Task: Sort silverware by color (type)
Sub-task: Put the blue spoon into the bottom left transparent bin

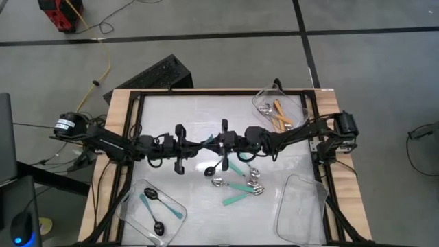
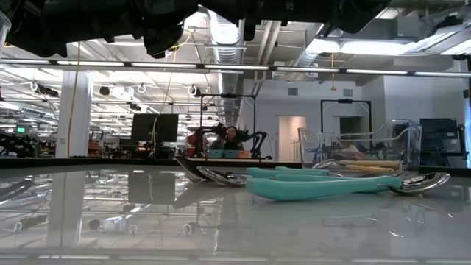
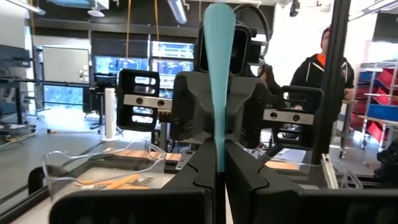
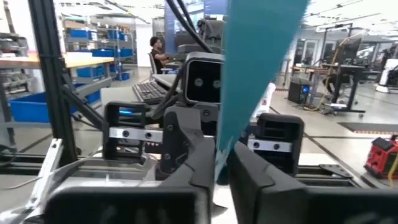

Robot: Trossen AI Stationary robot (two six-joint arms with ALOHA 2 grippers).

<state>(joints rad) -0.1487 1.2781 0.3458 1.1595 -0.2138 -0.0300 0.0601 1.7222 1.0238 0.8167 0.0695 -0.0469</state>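
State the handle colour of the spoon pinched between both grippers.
Blue handle, shown best in the left wrist view.

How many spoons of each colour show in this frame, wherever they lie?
Teal-handled spoons: 4 (all loose on the table).
Blue-handled spoons: 4 (2 in the left-side tray, 1 loose, 1 clamped between the left tool and the right tool).
Orange-handled spoons: 3, overlapping in the right-side tray, so uncertain.
Total: 11, roughly.
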